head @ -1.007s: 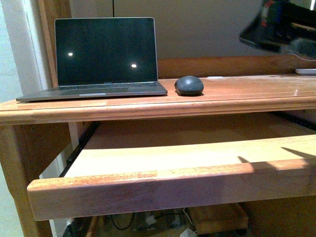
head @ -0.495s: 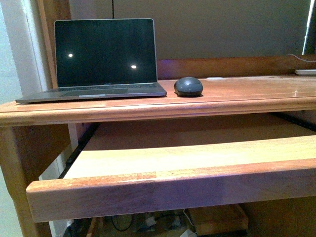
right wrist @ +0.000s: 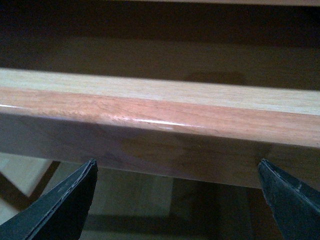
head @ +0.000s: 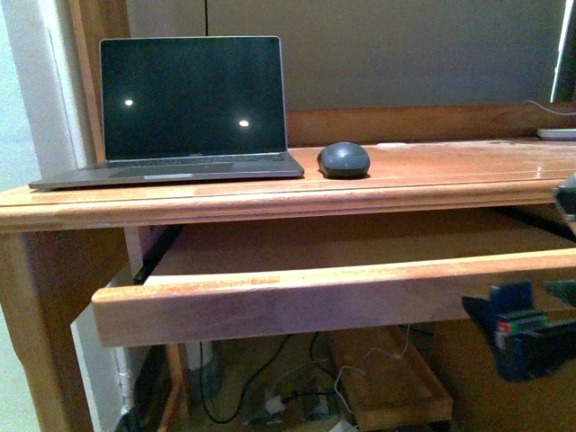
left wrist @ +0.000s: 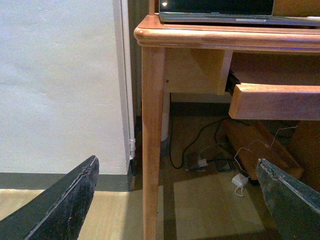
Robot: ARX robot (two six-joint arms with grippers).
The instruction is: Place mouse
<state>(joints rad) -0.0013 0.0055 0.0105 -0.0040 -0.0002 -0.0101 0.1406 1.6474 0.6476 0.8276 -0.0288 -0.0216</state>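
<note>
The dark grey oval mouse (head: 344,159) lies on the wooden desk top (head: 450,166), just right of the open laptop (head: 189,103). No gripper is near it. My right arm (head: 526,337) shows blurred at the lower right of the front view, in front of the pull-out tray (head: 315,301). My right gripper (right wrist: 175,200) is open and empty, and faces the tray's front edge (right wrist: 165,125) from close by. My left gripper (left wrist: 175,200) is open and empty, low by the desk's left leg (left wrist: 152,140). The mouse is out of view in both wrist views.
The tray's front board (left wrist: 275,100) juts out under the desk top. Cables and a white adapter (left wrist: 239,180) lie on the floor beneath. A wooden box (head: 396,382) sits under the desk. A white wall (left wrist: 60,80) stands left of the desk leg.
The tray front now sits further back under the desk. My right arm, high at the top right a second ago, now shows low at the right. The mouse and laptop have not moved.
</note>
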